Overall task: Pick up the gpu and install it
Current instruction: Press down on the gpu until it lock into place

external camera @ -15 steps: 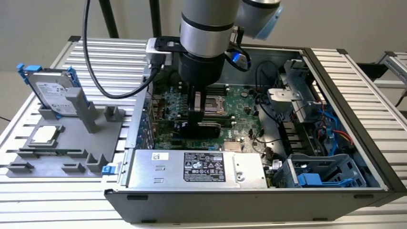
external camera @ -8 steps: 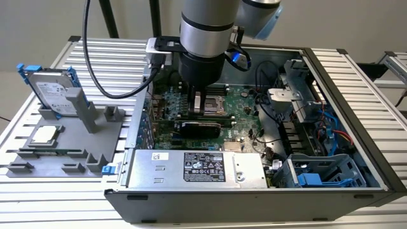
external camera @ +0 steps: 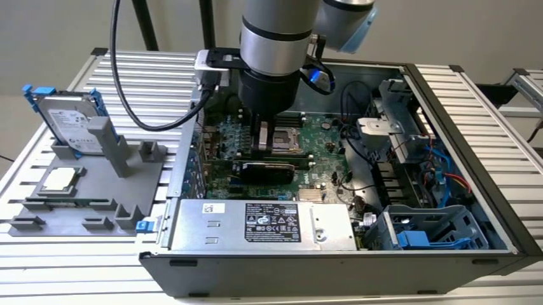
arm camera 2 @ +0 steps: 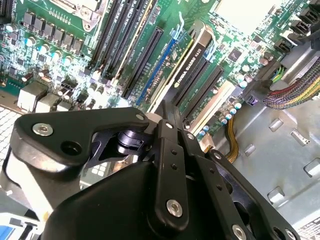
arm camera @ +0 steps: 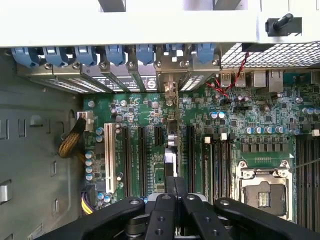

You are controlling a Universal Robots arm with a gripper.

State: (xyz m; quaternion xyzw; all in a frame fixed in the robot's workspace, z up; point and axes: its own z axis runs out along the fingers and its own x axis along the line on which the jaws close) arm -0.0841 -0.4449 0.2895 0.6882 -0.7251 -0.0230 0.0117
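Arm reaching down into the open computer case in the exterior view, wrist directly over the green motherboard. The gripper is sitting low inside the case, just above the gpu, which is standing on edge on the board, black cooler face toward the camera, near the silver power supply.

In the first wrist view the gripper is showing its jaws drawn narrow, closed together on the top edge of the gpu. The card is running as a thin line between the black expansion slots, its bracket end reaching the rear slot covers with blue clips.

In the second wrist view the gripper is again pinching the gpu; the card is standing upright along a slot, black edge with lettering facing up. Whether it is fully seated, cannot tell.

Out on the table, on the exterior view's left: a hard drive with blue rails propped upright in a grey fixture, and a square processor chip lying flat.
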